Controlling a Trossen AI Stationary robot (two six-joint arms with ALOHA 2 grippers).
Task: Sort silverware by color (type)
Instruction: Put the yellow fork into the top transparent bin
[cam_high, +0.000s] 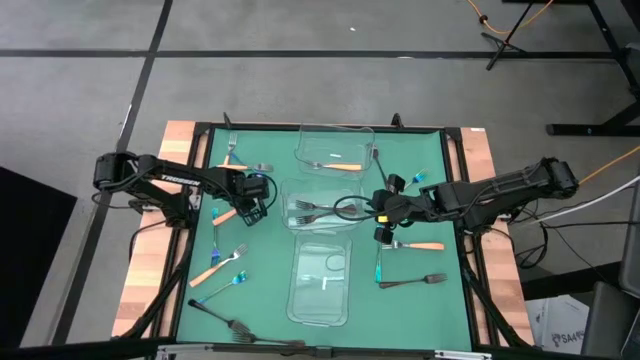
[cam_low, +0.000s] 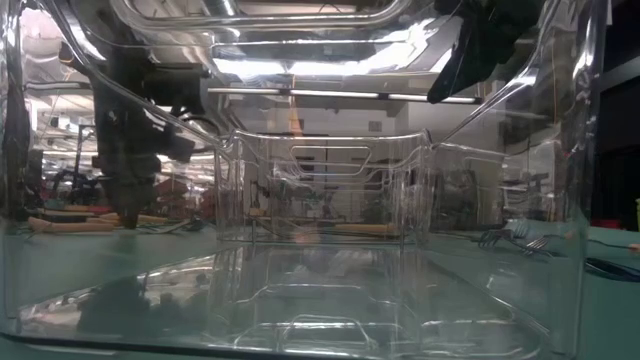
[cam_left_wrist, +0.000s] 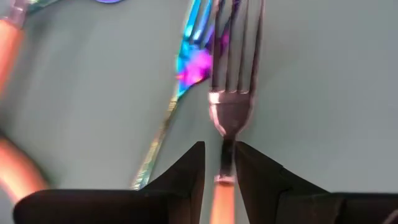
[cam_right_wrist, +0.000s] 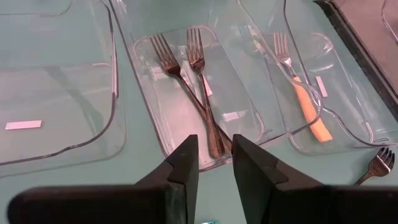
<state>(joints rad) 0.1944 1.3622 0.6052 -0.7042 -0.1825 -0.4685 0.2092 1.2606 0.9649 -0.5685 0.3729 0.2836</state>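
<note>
Reaching around an orange-handled fork with the left gripper at the left side of the green mat, fingers part open on either side of the neck just above the orange handle, tines pointing away over the mat. Lying just beside those tines: an iridescent blue fork (touching or apart, cannot tell). Hovering at mid-table with the right gripper, fingers parted with nothing between them, just short of the middle clear container. Resting inside that container: two dark forks, crossed along their handles. Lying in the neighbouring container: another orange-handled fork. Scattered on the mat in the overhead view: more orange-handled forks, a teal fork, and dark forks.
</note>
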